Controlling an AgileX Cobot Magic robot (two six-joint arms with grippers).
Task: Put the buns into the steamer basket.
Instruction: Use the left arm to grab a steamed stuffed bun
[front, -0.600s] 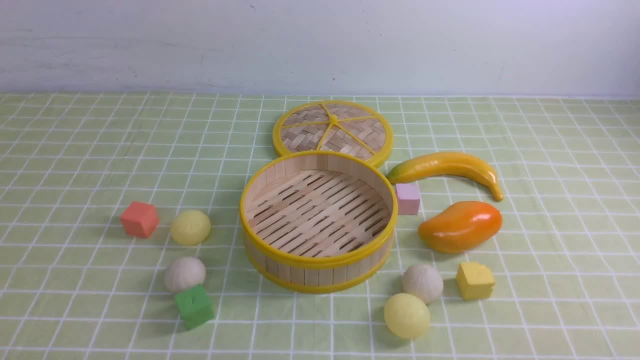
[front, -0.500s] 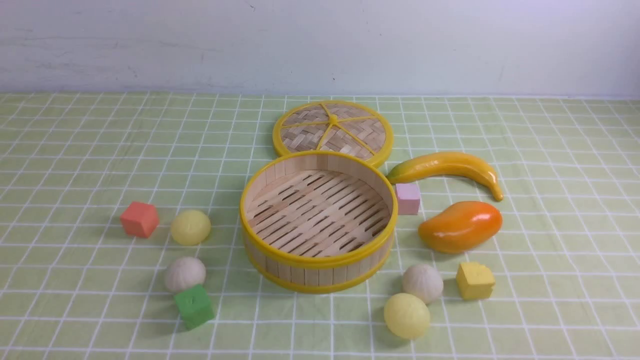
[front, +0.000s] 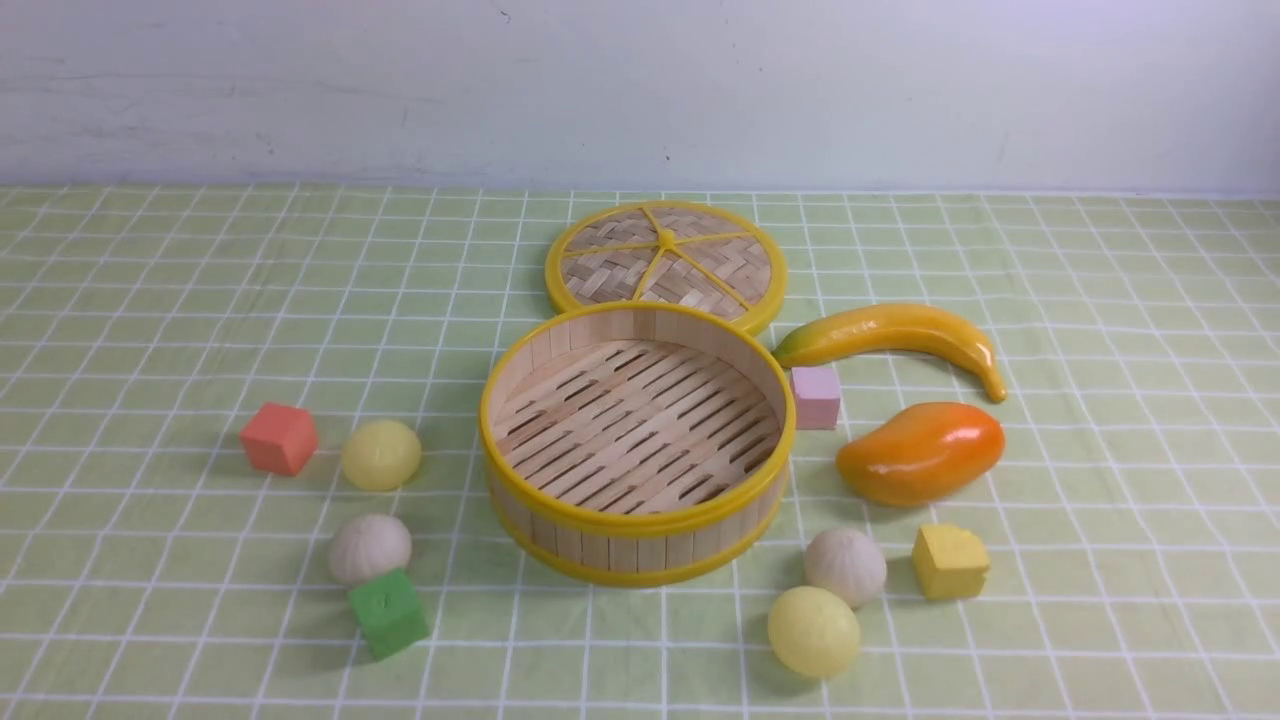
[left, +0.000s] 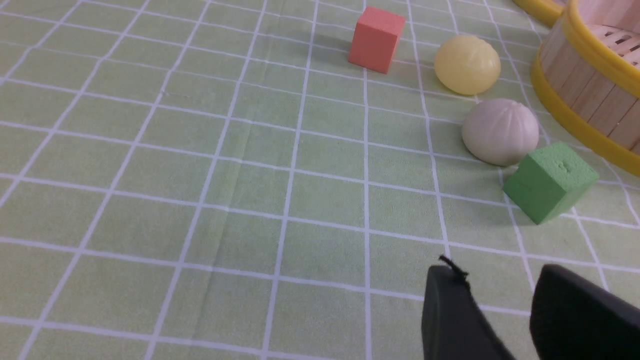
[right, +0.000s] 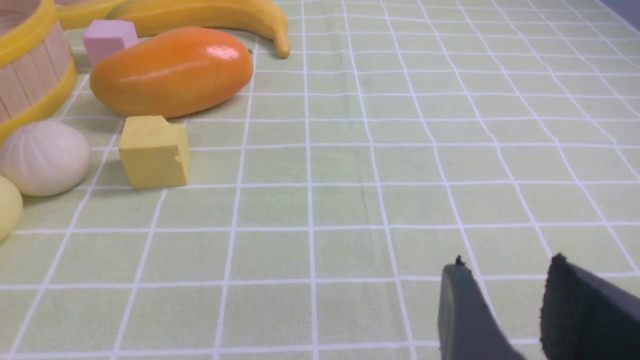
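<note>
The steamer basket (front: 640, 520) stands in the middle of the table, with nothing in it. To its left lie a pale yellow bun (front: 381, 455) (left: 467, 64) and an off-white pleated bun (front: 370, 547) (left: 500, 131). In front of it on the right lie another off-white bun (front: 845, 565) (right: 44, 157) and another yellow bun (front: 813, 631) (right: 7, 207). Neither arm shows in the front view. My left gripper (left: 500, 272) is open over bare cloth, short of the green cube. My right gripper (right: 506, 265) is open too, over bare cloth well away from the buns.
The woven lid (front: 665, 262) lies behind the basket. A banana (front: 895, 335), a pink cube (front: 816, 396), a mango (front: 921, 452) and a yellow cube (front: 949, 561) are on the right. A red cube (front: 279, 437) and a green cube (front: 387, 612) are on the left.
</note>
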